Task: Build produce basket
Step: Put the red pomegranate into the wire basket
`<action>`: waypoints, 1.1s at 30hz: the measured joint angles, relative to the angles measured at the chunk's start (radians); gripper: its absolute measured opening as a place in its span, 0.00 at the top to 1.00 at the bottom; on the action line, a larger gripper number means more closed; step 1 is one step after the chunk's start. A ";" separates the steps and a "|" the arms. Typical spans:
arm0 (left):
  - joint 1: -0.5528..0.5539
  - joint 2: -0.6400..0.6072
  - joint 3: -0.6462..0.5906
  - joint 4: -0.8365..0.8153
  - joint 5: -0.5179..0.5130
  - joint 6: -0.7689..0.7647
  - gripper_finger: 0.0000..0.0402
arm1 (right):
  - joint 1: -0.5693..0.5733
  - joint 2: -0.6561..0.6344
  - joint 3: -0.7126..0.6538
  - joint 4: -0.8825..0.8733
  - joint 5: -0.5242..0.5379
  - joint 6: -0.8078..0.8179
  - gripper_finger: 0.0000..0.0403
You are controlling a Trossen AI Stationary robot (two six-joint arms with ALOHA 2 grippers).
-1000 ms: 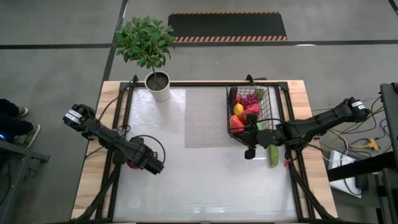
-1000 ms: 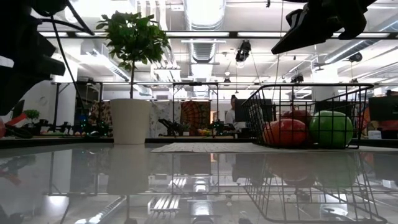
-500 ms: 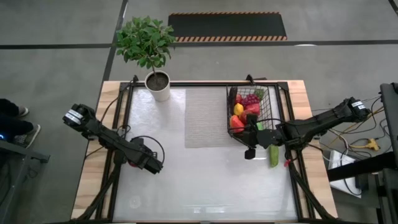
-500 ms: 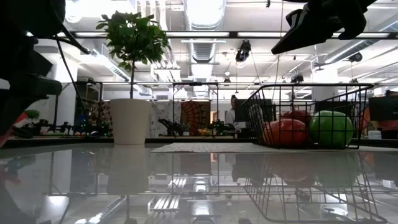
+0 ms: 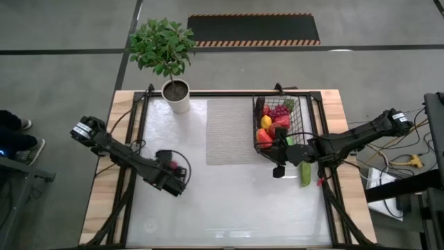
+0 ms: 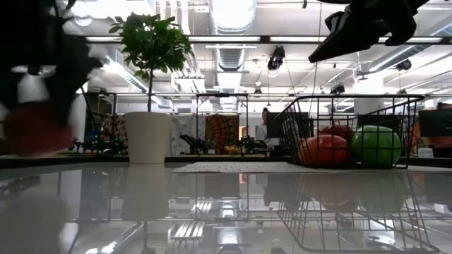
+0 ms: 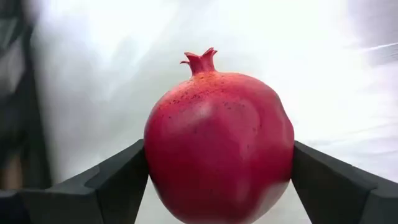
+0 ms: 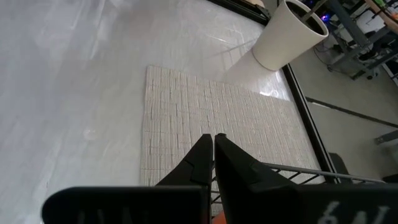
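Grasping step: a red pomegranate (image 7: 219, 140) is being taken by the left end effector (image 7: 217, 171), whose two dark fingers (image 7: 102, 183) are seen pressed against both flanks of the fruit in the left wrist view.
Left end effector state: spread wide, with the pomegranate seated between the fingers (held, judging by the contact on both sides).
Location of the fruit: in the air above the left half of the white bench (image 5: 229, 201), well apart from the basket.
Basket: the black wire basket (image 5: 303, 111) is set at the right rear of the bench, its left side over the woven mat (image 5: 229, 132); an orange fruit, a yellow lemon and purple grapes are among the produce (image 5: 272, 123) already inside.
Right end effector: (image 8: 213, 144) held above the near left corner of the basket, fingers pressed together with nothing between them.
Loose item: a green cucumber (image 5: 305, 173) lies on the bench just outside the basket, under the right arm.
Next move: a carry across to the basket appears to be called for.
View differences: the fruit's crown and finger contact are shown only by the left wrist view; the low view gives a red blur (image 6: 32, 127), yet shows a green apple (image 6: 376, 146) behind the mesh.
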 joint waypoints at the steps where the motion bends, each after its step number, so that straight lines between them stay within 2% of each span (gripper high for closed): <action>1: 0.000 0.000 0.030 0.001 -0.073 0.048 0.19 | 0.000 0.000 0.000 0.003 0.000 0.000 0.98; 5: 0.001 -0.001 0.133 0.008 -0.336 0.210 0.19 | 0.000 0.000 0.000 0.020 0.000 0.000 0.98; 8: 0.001 -0.001 0.182 0.060 -0.471 0.378 0.19 | -0.001 0.000 -0.008 0.064 -0.018 -0.001 0.98; 10: 0.001 -0.002 0.189 0.164 -0.536 0.560 0.19 | -0.002 0.000 -0.021 0.106 -0.053 -0.005 0.98; 13: 0.001 -0.003 0.165 0.420 -0.593 0.919 0.19 | -0.002 0.000 -0.065 0.224 -0.110 -0.013 0.98; 19: 0.009 -0.002 0.080 0.983 -0.594 1.606 0.19 | -0.002 0.001 -0.207 0.586 -0.212 -0.041 0.98; 22: 0.012 -0.002 0.021 1.259 -0.551 1.854 0.19 | -0.002 0.001 -0.272 0.751 -0.251 -0.051 0.98; 27: 0.024 -0.001 -0.071 1.617 -0.419 2.116 0.19 | -0.002 0.001 -0.328 0.937 -0.313 -0.028 0.98; 30: 0.034 -0.001 -0.123 1.719 -0.388 2.190 0.19 | -0.002 0.001 -0.323 0.944 -0.314 0.007 0.95; 33: 0.046 0.000 -0.161 1.770 -0.386 2.215 0.19 | -0.002 0.006 -0.302 0.935 -0.314 0.037 0.87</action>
